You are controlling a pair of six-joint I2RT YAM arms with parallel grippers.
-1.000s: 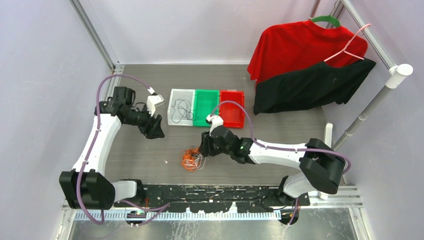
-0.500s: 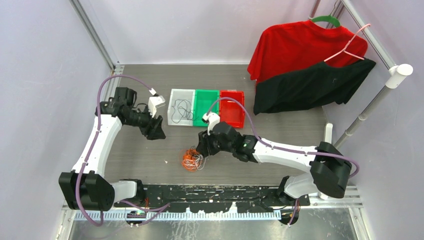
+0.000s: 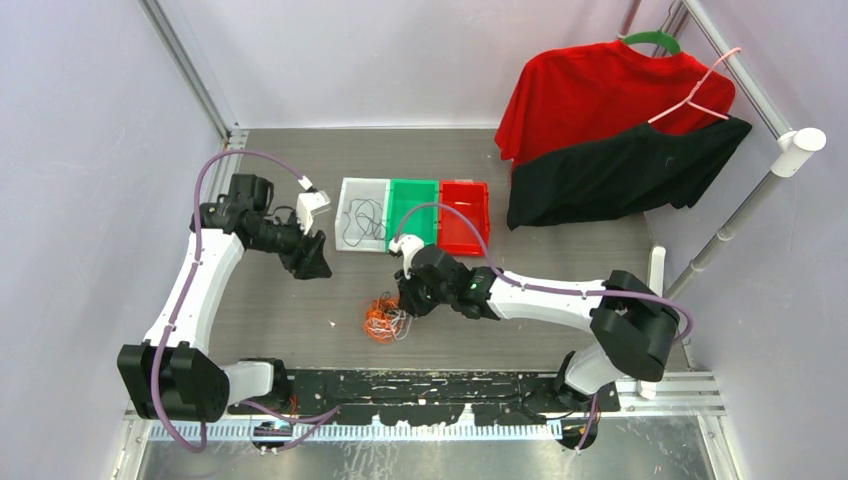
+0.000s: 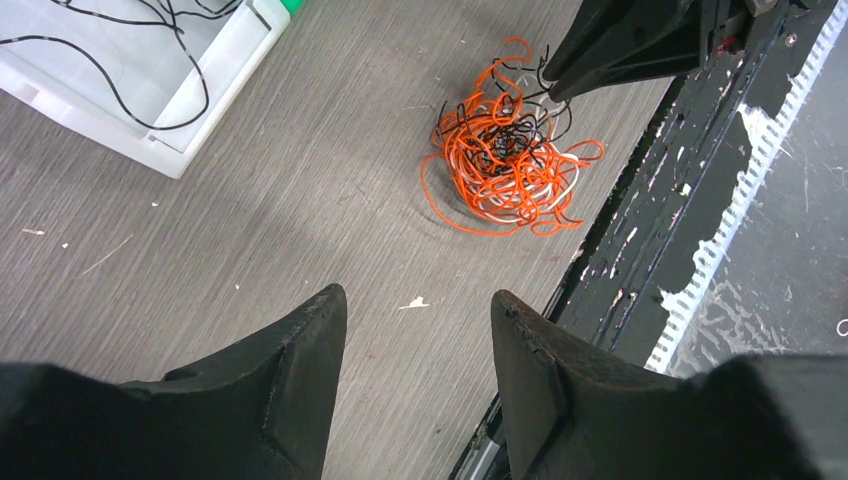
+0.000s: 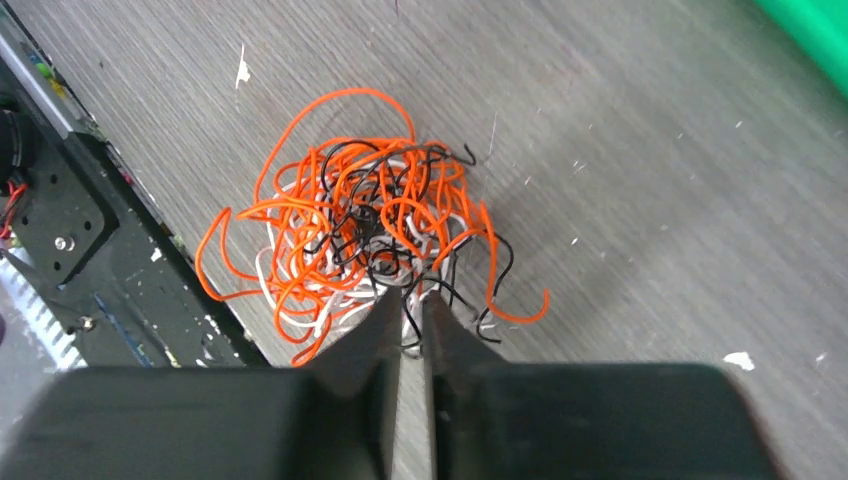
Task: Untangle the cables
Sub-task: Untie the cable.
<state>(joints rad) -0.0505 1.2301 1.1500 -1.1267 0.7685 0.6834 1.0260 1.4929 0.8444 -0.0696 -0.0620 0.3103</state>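
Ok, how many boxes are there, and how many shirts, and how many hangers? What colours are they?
Boxes: 3 - white box, green box, red box
Shirts: 2 - red shirt, black shirt
Hangers: 2 - green hanger, pink hanger
Total: 7

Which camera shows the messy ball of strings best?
The right wrist camera. The ball of strings fills the middle, close enough to tell orange, black and white strands apart. The left wrist camera shows it smaller and farther off; the top camera shows only a tiny orange clump.
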